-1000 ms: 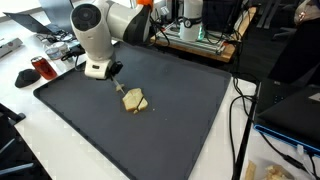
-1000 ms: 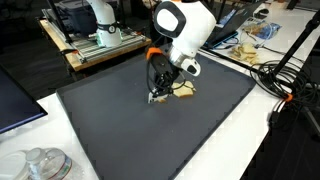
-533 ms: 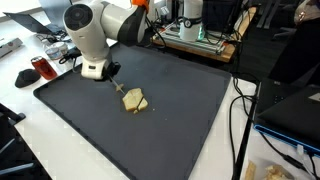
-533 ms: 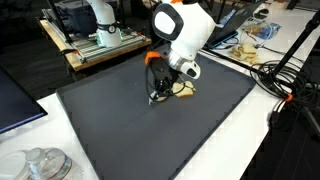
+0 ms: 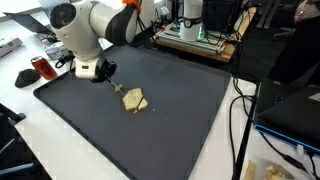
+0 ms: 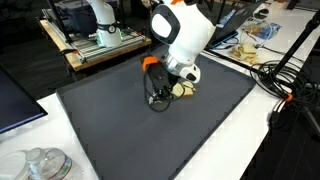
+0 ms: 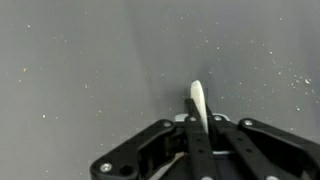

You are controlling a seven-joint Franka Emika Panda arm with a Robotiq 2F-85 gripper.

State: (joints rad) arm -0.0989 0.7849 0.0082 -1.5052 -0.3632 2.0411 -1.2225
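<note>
A tan piece of bread (image 5: 136,101) (image 6: 183,90) lies near the middle of a dark grey mat (image 5: 200,120) (image 6: 110,125). My gripper (image 5: 105,71) (image 6: 156,97) (image 7: 198,125) hangs low over the mat just beside the bread. It is shut on a thin white utensil (image 7: 197,100), whose rounded tip sticks out past the fingertips above bare mat. In an exterior view the utensil (image 5: 119,88) slants from the gripper toward the bread. Whether its tip touches the bread is not clear. The bread is out of the wrist view.
A red can (image 5: 40,68) and a black object (image 5: 25,77) stand off the mat's corner. Cables (image 5: 240,110) run along one side. A wooden rack with equipment (image 5: 195,35) stands behind. A clear plastic container (image 6: 35,165) and a dark screen (image 6: 15,100) are nearby.
The arm's upper links have swung sideways and the gripper has shifted slightly along the mat beside the bread. The jaws stay shut on the white utensil.
</note>
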